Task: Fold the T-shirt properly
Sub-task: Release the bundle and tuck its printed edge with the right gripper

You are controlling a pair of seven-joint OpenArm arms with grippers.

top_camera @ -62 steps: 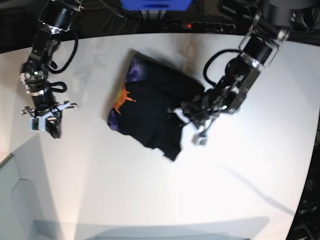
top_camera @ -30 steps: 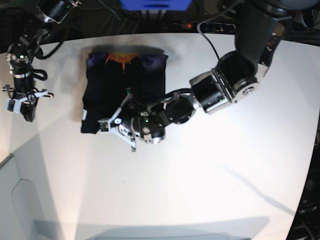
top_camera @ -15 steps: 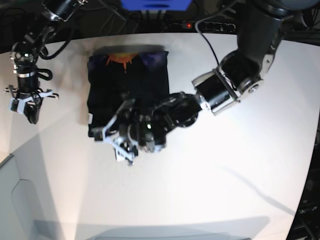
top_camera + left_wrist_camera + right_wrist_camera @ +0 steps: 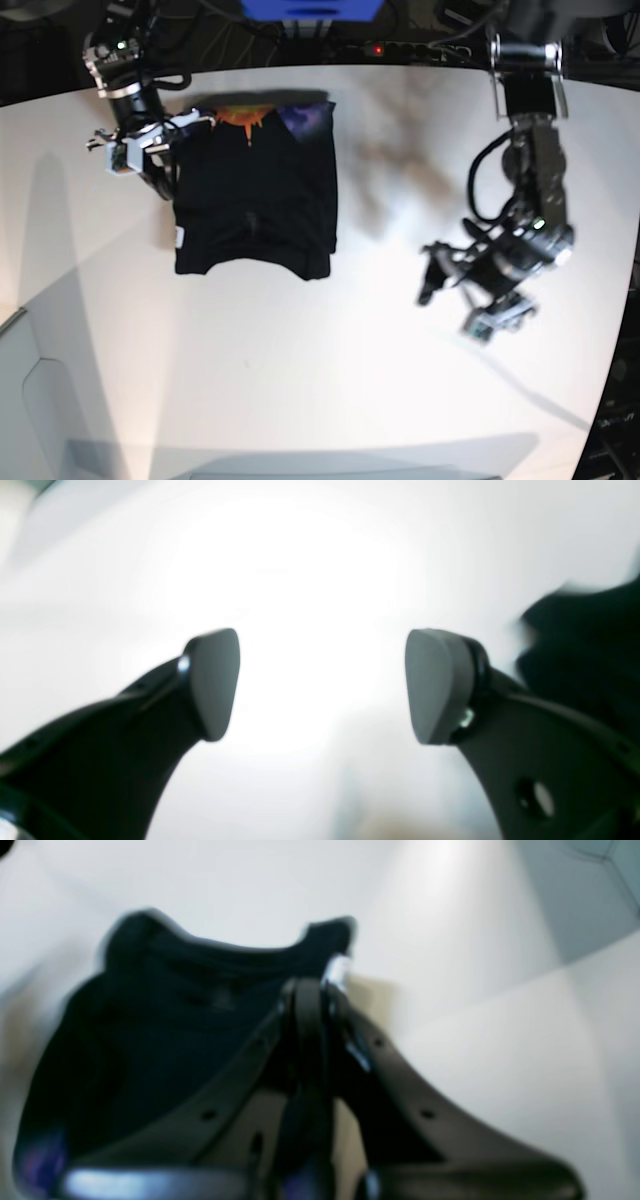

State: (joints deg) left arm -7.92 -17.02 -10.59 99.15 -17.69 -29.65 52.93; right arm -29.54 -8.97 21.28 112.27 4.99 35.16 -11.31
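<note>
This looks like a robot lab. A big white table (image 4: pixel 300 380) with a round edge fills the room. Two black robot arms (image 4: pixel 530 200) hang over it, one at 3 o'clock and one at 10 o'clock. Behind the table, at 12 o'clock, sit a power strip (image 4: pixel 400 50) with a red light, dark cables (image 4: pixel 215 40) and a blue box (image 4: pixel 310 10).

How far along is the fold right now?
Done: the T-shirt lies as a compact folded rectangle on the table. In hand: the right gripper is shut at its top-left edge; whether it pinches cloth is unclear. The left gripper hangs open, clear of it. Left: probably only tidying.
</note>
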